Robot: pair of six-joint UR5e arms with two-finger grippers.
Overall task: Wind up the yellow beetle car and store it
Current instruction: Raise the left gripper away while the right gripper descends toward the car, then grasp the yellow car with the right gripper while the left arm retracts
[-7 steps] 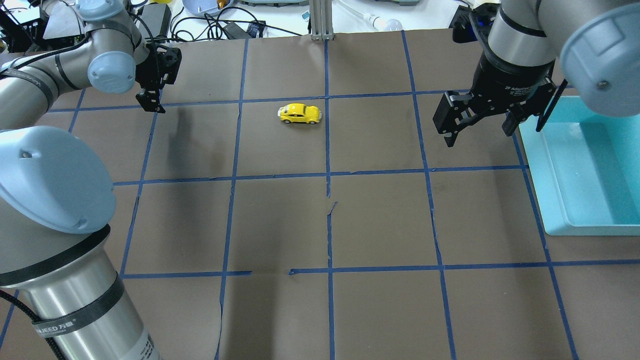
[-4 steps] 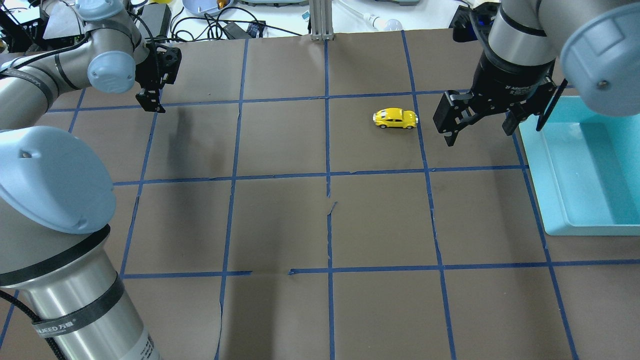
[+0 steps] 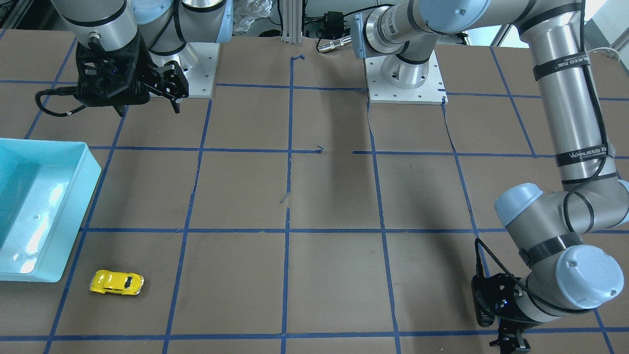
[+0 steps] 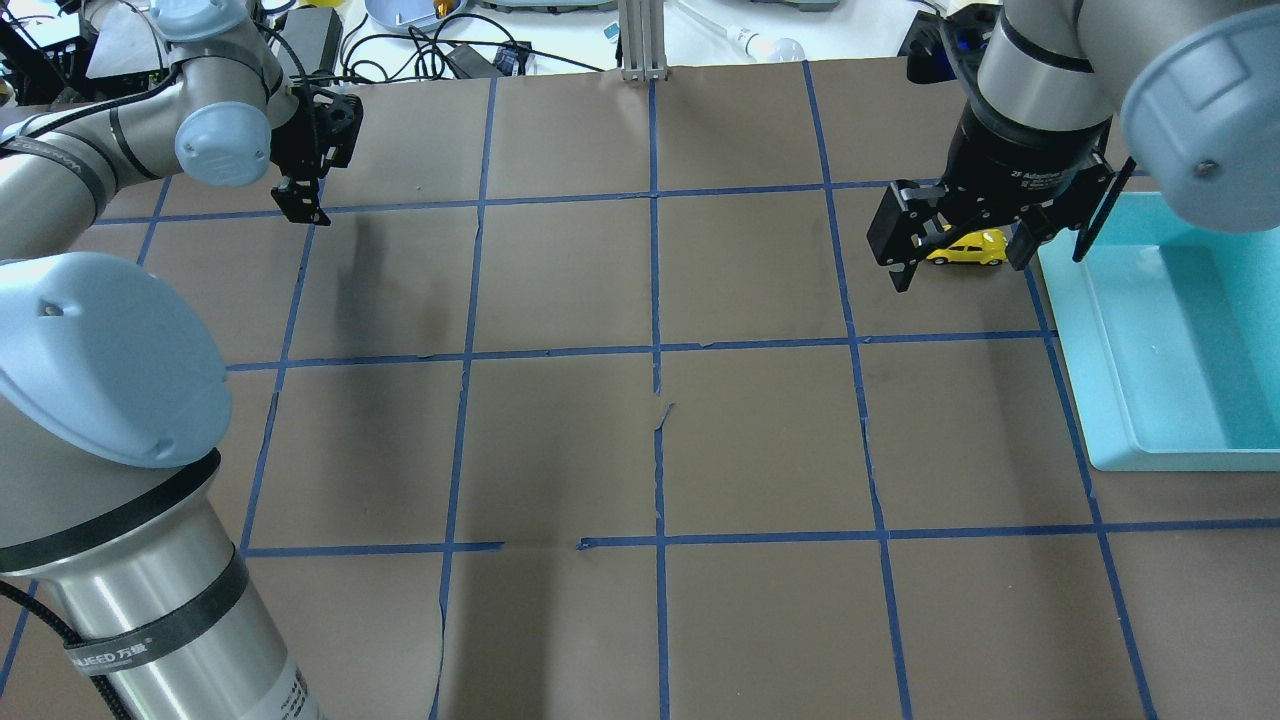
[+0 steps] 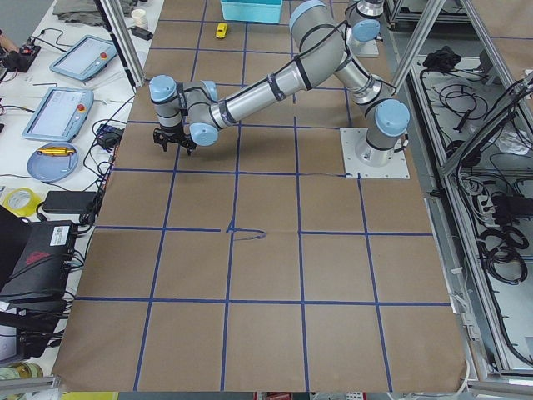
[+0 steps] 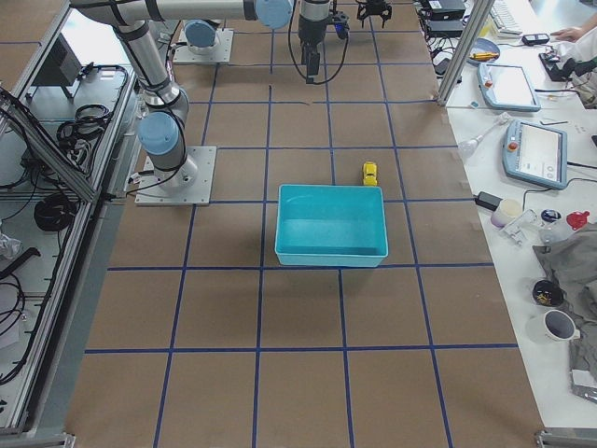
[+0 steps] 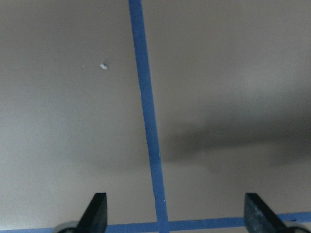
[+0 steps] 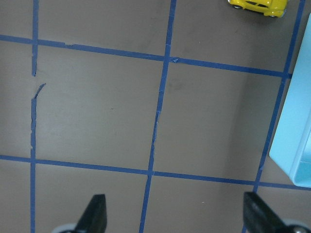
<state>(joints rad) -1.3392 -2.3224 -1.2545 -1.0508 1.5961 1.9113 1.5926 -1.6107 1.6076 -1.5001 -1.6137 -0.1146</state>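
Nearest the robot, the right gripper is hanging high over the right half of the table, its jaws spread wide and carrying nothing. Beyond it, the turquoise bin is sitting in that same half, well short of the right edge. Farther out, toward the far edge, the yellow beetle car is resting on its wheels just beside the bin's far corner, apart from the bin and from both grippers. By the far edge in the left half, the left gripper is hovering low, fingers parted and empty.

The winding is looking done, since the car is travelling free of any grip. The storing is remaining, as the car is not yet in the bin.

Against the earlier frames, the car is lying well away from its mid-table spot, having rolled along the far side toward the right edge, while both arms are keeping their poses.
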